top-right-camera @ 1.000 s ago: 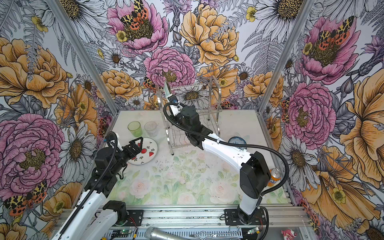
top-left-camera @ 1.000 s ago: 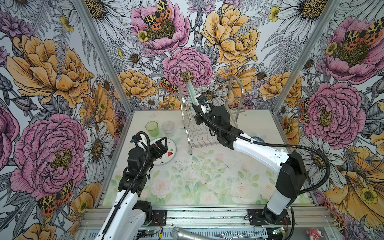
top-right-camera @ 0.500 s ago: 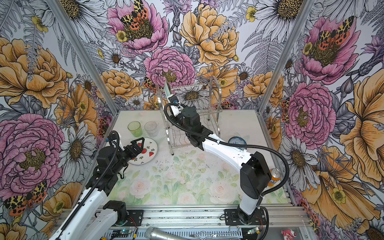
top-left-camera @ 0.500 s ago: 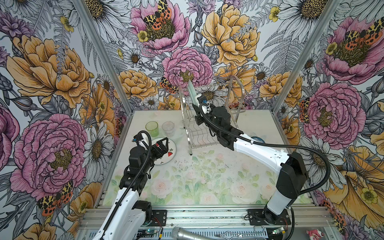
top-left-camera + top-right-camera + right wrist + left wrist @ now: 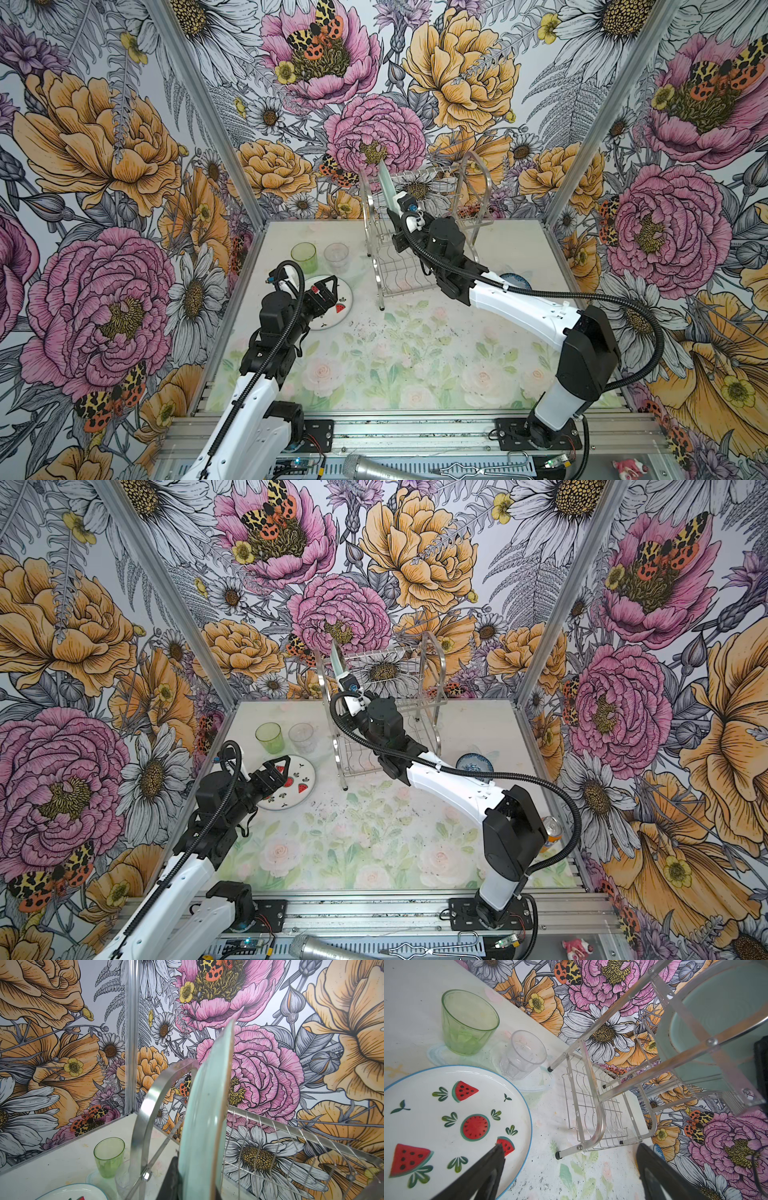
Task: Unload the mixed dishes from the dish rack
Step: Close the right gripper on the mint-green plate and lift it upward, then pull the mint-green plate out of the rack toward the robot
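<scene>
In both top views: chrome dish rack (image 5: 401,275) at the back of the desk (image 5: 415,357), two tiers, arched side frames. Upper tier holding a pale green plate (image 5: 385,183), up on edge at the left end, just inside the arch, leaning a touch. Lower tier all bare wavy wire. Right gripper (image 5: 395,204) in from the front, clamped tight on that plate's lower rim.

Left of the rack, green tumbler (image 5: 304,257) and clear tumbler (image 5: 336,255) side by side, upright, mouths up. Just in front of them, a watermelon plate (image 5: 344,306) lying flat, with the left gripper (image 5: 332,287) hovering over its edge, spread wide, gripping nothing. Right of the rack, a blue-and-white bowl (image 5: 515,279) peeking past the right arm. In a top view, an orange soda can (image 5: 552,831) near the right wall.

Over to the left wrist view: black fingers (image 5: 492,1167) far apart, one crossing the watermelon plate's blue rim. Both tumblers see-through right down to their bases. Rack up on black-tipped legs. Green plate's face glimpsed through the frame, matte, ringed with fine concentric ridges.

Now the right wrist view: plate edge-on, pale aqua, a thin brownish line along the rim. One of the dark fingers (image 5: 172,1180) pressed flat against its face. Arch close on one side, wire shelf fanning off on the other.
</scene>
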Controlling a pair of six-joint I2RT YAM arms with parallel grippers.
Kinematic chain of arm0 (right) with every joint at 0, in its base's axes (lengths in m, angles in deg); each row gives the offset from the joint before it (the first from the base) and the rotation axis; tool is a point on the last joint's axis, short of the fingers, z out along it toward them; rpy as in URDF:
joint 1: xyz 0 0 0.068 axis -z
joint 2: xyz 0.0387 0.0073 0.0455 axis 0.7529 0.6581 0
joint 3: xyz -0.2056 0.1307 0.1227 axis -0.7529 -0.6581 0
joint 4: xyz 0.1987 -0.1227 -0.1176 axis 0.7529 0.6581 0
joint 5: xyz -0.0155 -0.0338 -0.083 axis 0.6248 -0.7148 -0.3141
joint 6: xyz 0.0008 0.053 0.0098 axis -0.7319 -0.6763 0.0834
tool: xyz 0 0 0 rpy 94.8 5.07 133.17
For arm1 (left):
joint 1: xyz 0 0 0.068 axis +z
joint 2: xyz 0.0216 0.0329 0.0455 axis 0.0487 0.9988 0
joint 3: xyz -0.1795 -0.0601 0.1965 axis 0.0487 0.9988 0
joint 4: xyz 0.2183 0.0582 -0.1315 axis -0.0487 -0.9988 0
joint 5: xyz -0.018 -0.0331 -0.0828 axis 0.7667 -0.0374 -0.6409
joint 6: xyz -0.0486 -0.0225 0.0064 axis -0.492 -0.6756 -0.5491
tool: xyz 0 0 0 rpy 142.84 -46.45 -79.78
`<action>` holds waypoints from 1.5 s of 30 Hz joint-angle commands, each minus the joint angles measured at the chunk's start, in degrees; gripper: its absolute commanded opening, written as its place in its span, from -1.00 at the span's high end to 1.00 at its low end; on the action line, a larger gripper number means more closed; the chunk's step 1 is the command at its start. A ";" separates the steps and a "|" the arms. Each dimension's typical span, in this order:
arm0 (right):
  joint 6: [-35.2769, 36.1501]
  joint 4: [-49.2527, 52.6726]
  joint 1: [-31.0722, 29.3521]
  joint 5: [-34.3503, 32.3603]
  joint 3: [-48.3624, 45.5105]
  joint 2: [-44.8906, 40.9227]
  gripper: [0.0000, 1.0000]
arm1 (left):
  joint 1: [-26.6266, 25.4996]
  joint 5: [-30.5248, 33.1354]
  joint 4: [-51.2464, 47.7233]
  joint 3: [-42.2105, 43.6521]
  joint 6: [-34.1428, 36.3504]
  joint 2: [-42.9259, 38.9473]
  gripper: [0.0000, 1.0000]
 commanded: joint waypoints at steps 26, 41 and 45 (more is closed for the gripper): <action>1.26 -16.36 0.56 1.11 -0.71 -9.45 1.00 | 0.30 -0.90 -0.72 -1.02 0.25 0.37 -0.97; -4.63 -14.69 -0.31 12.14 -10.97 -22.81 1.00 | 0.24 -2.19 -1.19 -0.59 -1.07 0.37 -0.97; -5.67 -13.58 -1.01 16.74 -13.55 -26.12 1.00 | 0.19 -2.46 -1.38 -0.56 -1.17 0.67 -0.98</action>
